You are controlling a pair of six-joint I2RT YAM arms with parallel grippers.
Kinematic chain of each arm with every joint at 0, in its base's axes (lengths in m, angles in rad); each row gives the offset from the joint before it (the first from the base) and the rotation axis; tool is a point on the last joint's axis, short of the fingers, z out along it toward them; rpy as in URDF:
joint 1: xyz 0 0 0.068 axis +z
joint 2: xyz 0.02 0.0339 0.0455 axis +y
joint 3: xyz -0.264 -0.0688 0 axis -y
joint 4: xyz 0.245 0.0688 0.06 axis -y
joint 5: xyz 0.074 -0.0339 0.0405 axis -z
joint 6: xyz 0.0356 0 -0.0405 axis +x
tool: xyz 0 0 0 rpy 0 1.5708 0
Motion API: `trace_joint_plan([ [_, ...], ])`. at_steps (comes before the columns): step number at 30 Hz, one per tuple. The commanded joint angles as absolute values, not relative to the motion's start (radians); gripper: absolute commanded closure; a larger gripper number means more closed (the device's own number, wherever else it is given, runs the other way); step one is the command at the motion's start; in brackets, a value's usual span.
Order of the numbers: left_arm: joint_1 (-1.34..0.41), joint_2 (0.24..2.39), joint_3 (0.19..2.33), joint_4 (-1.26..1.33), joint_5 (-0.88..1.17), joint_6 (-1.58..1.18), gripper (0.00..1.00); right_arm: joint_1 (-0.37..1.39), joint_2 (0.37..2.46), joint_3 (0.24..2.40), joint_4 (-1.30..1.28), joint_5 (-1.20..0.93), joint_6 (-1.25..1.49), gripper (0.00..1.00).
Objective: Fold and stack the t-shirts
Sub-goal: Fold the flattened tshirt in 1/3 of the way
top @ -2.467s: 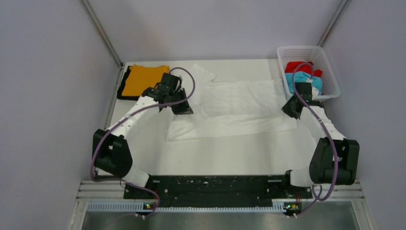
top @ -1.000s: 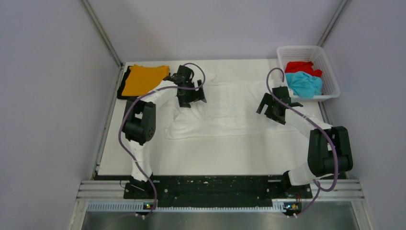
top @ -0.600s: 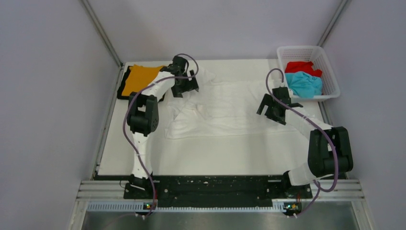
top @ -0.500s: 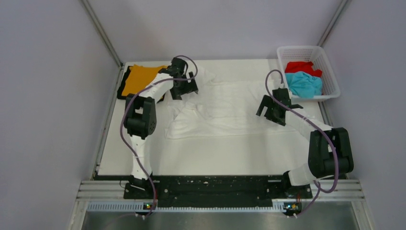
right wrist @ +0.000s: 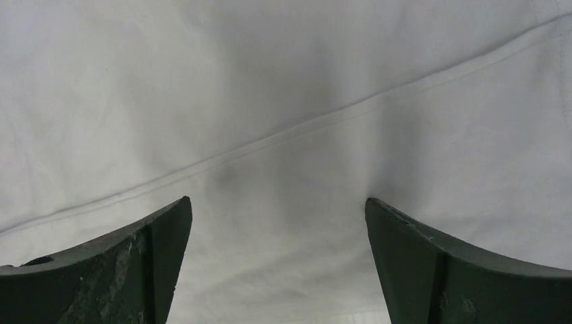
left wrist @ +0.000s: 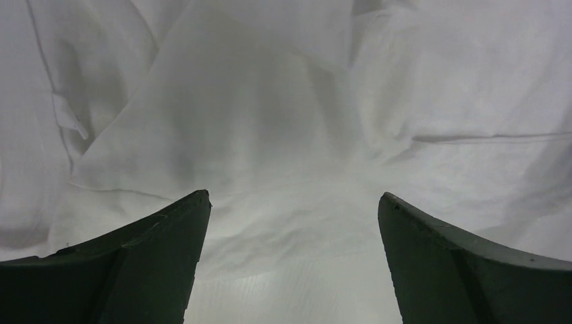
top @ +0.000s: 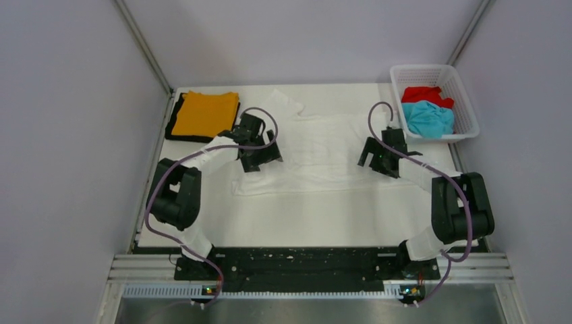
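**Position of work.** The white t-shirt (top: 324,145) lies spread on the bench (top: 303,216), in the far half. Its long axis runs left to right, roughly parallel to the far edge. One sleeve reaches toward the far edge. The left part of the cloth is rumpled and the right part lies flat.

**End effectors.** The left end effector (top: 260,154) stands over the shirt's left end, and the right end effector (top: 372,154) over its right end. The body of the shirt stretches between them. In both wrist views the jaws are spread wide with nothing between them, only white cloth directly below. The left wrist view shows folds and the shirt's near edge with bare bench beyond it. The right wrist view shows smooth cloth crossed by a seam.

**Governing relation.** Neither arm is nearer overall; each is closest to its own end of the shirt. In my judgement, any paired grasp calls for a straight descent, not a reach sideways.

**Other items.** The orange t-shirt (top: 204,113) lies folded on the black t-shirt (top: 174,121) at the far left corner. The red t-shirt (top: 421,94) and teal t-shirt (top: 427,118) sit in the basket (top: 432,68) at the far right corner, not yet folded.
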State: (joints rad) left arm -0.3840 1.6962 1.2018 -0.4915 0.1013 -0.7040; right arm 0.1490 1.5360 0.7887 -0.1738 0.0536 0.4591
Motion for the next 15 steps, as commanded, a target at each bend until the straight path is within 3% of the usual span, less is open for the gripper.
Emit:
trace_joint_plan([
  [1,-0.379,1.746,1.099,-0.444,0.056,-0.752,0.01,0.158,1.522,0.736,-0.224,0.120,0.507,0.01],
  [5,-0.380,1.734,1.029,-0.487,0.019,-0.752,0.01,0.158,1.492,0.691,-0.345,0.151,0.524,0.01],
  [15,-0.474,1.444,0.682,-0.551,-0.096,-0.936,0.01,0.157,1.214,0.534,-0.555,0.078,0.630,0.01],
])
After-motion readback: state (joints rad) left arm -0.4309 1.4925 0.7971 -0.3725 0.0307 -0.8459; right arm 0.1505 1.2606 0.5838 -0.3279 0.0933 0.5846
